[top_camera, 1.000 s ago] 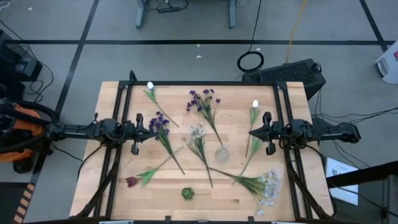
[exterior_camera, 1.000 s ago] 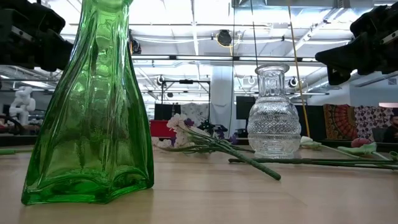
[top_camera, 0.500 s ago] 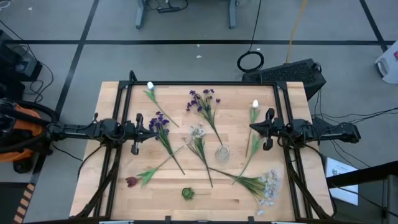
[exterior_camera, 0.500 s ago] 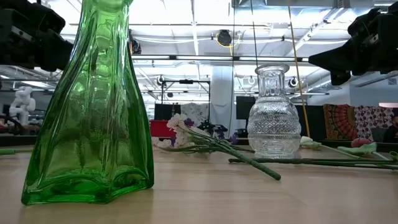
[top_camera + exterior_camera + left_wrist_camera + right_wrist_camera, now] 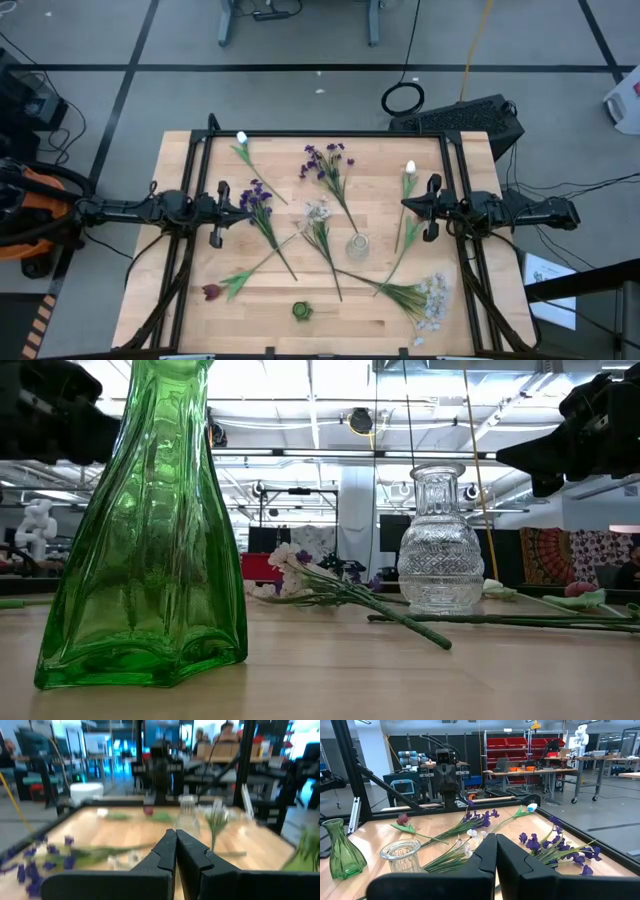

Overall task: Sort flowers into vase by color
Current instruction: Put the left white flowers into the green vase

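Flowers lie scattered flat on the wooden table. There are two purple clusters (image 5: 257, 196) (image 5: 328, 160), a white spray (image 5: 318, 212), two white buds (image 5: 241, 138) (image 5: 410, 168), a white bunch (image 5: 432, 300) and a dark red tulip (image 5: 211, 292). A clear glass vase (image 5: 357, 245) stands upright mid-table, and a green vase (image 5: 301, 311) stands near the near edge. My left gripper (image 5: 246, 211) hovers shut beside the left purple cluster. My right gripper (image 5: 404, 208) hovers shut above the stem of the right white bud. Neither touches anything.
A black frame (image 5: 330, 134) runs along the table's far, left and right sides. The green vase (image 5: 150, 540) and clear vase (image 5: 440, 540) stand apart, with a flower stem (image 5: 400, 615) lying between them. Workshop benches and shelves lie beyond the table.
My right gripper has shifted slightly toward the table's far edge, still shut. My left gripper has risen a little in the low view. The flowers and vases have not moved.
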Tool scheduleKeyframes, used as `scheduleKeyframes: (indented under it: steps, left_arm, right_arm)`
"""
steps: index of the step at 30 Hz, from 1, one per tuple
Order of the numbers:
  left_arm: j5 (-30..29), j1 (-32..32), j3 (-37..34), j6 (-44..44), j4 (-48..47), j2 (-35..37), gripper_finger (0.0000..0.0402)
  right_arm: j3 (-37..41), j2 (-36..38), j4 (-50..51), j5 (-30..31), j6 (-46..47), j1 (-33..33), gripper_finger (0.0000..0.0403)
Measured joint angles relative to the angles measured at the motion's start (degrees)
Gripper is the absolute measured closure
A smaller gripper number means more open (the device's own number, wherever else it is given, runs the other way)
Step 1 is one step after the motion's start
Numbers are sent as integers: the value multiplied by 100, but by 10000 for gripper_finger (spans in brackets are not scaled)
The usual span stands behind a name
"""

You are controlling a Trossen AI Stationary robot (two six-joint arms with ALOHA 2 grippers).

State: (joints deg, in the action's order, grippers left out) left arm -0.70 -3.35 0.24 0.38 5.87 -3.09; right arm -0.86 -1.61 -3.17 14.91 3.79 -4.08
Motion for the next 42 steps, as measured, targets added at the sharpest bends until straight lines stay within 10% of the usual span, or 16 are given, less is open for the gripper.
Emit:
scheduleKeyframes:
  steps: [11,18,28,42]
  left_arm:
    - [-1034,0,1075,-154,-243,-753,386]
    - [-1472,0,2808,-209,-1120,-2764,386]
    - [-1992,-28,5314,-2699,-3198,-5761,386]
    - [-2684,-766,8441,-4536,-5042,-8345,399]
  right_arm:
    - [0,0,-1,1,0,0,403]
    - [2,0,-1,1,0,1,403]
    - [0,-2,-1,1,0,0,403]
    - [0,-1,-1,1,0,0,403]
